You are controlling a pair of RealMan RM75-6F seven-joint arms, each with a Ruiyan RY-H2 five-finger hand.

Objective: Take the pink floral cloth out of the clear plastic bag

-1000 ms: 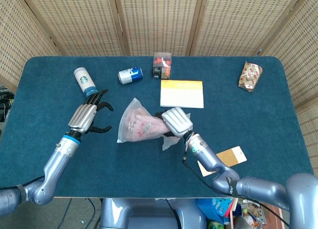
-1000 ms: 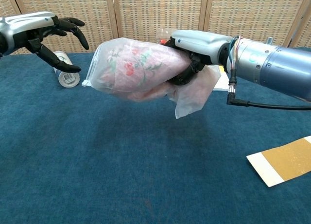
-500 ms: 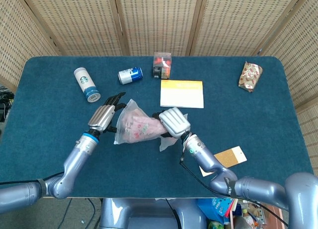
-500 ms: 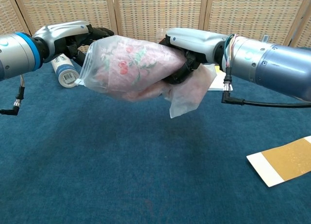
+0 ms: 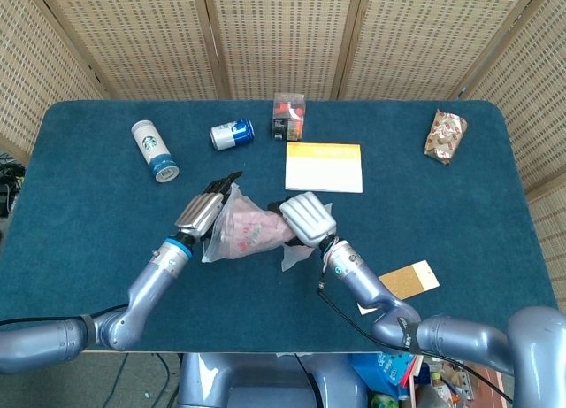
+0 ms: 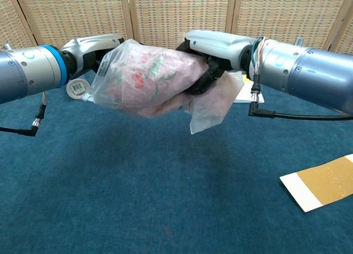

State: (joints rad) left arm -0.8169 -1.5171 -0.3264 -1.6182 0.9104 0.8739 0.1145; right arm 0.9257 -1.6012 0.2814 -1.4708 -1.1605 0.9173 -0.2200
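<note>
Pink floral cloth [image 6: 144, 77] inside clear plastic bag [image 6: 207, 108], notepad [image 5: 324, 166] behind.

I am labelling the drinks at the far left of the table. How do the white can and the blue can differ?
The white can is taller and slimmer; the blue can is shorter and stubbier. The white can is white with a green logo and a blue end; the blue can is mostly blue. The white can lies further left and nearer the robot. Both lie on their sides on the table, untouched by either hand.

Silver-grey arms, blue wrist rings, black fingers [image 6: 199, 86], black cables.
</note>
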